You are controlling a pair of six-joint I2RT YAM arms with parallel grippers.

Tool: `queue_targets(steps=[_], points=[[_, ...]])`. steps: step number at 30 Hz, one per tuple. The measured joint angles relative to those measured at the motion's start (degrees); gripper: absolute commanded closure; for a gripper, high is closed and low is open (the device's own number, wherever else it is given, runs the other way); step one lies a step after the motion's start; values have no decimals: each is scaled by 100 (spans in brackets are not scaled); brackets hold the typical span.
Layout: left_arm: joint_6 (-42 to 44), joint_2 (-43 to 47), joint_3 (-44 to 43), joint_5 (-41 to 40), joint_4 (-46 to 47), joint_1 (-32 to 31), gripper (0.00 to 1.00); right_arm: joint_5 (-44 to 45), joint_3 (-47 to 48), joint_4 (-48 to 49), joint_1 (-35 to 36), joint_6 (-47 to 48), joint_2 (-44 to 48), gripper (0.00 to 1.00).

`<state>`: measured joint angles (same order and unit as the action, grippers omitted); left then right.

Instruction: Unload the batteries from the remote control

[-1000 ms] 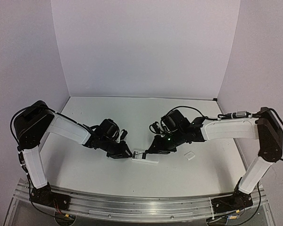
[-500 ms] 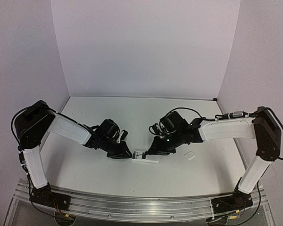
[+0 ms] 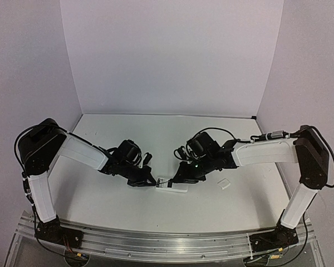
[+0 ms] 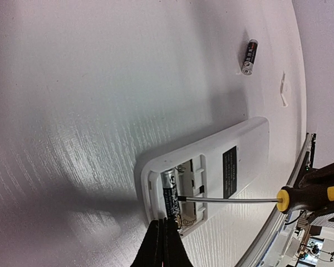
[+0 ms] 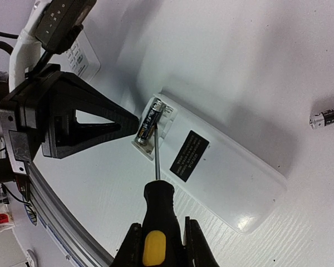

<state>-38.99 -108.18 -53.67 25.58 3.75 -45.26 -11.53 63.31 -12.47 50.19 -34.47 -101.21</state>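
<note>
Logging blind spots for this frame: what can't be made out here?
- Top external: remote control too small for detail, crowded by left gripper and right gripper.
- Right wrist: loose battery cut off by the right edge.
- Both wrist views: label print too small to read.
- All views: remote's front faces down, unseen.

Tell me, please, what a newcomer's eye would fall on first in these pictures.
At the centre, the remote lies back up with its bay open and one battery inside. The right gripper holds a screwdriver whose tip sits at that battery, while the left gripper, shut, meets the remote's bay end. A second battery lies loose on the table, apart from the remote.
</note>
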Motion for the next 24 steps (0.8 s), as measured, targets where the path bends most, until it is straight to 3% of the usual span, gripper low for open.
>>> queue_targets(steps=[12, 24], points=[[-24, -2, 0, 22, 0, 24, 100, -14, -729, 1003, -2, -49, 132, 100], [-136, -12, 18, 19, 79, 49, 100, -104, -2253, 3895, -4, -1025, 59, 100]])
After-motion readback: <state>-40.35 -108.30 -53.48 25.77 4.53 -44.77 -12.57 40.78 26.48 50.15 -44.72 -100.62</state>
